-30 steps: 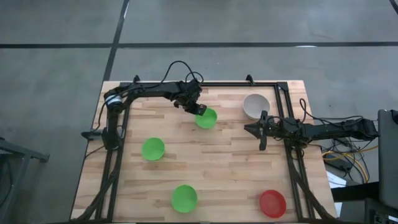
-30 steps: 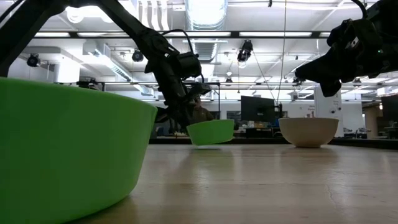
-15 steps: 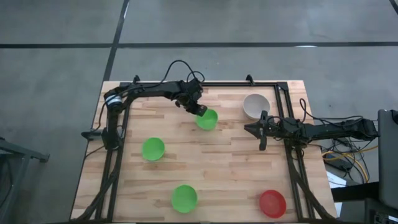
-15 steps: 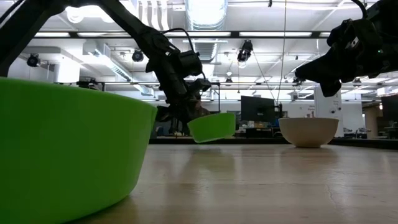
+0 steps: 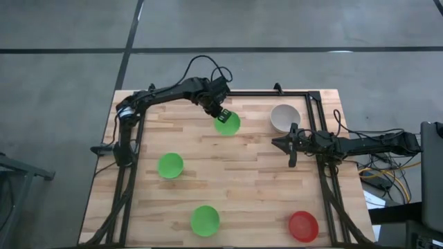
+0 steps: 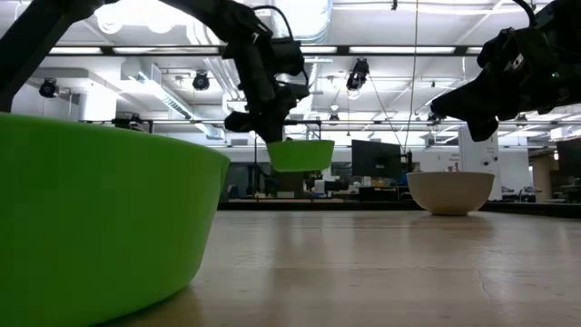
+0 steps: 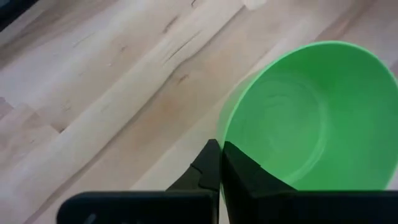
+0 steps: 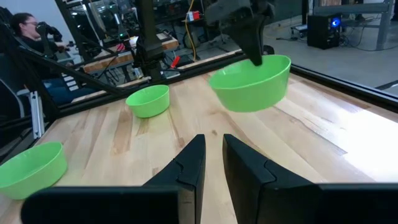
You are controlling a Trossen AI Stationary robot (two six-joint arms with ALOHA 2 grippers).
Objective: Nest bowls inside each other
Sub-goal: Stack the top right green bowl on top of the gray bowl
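Observation:
A green bowl (image 5: 228, 124) (image 6: 301, 155) hangs above the table's far middle, with my left gripper (image 5: 221, 115) (image 7: 220, 152) shut on it. Two more green bowls (image 5: 170, 165) (image 5: 205, 220) stand on their bases at the left and near the front. The red bowl (image 5: 303, 226) stands at the near right corner, the grey-white bowl (image 5: 284, 117) at the far right. My right gripper (image 5: 277, 142) (image 8: 213, 149) waits beside the grey-white bowl, level, a narrow gap between its fingers and nothing in it. My left gripper pinches the green bowl's rim (image 7: 224, 121) on the bowl's far-left side. One finger (image 7: 249, 174) is inside the bowl and the other finger (image 7: 208, 165) outside its wall. The fingers come steeply from above. The bowl hangs clear of the table, mouth up and nearly level.
Black frame rails (image 5: 131, 159) (image 5: 322, 173) run along the table's left, right and far sides. Bare wood (image 5: 242, 173) lies in the middle between the bowls. A person (image 8: 25, 28) sits beyond the table in the right wrist view.
My left gripper has risen with the green bowl. The bowl, first low at the table and tilted, now hangs well clear of it and nearly level.

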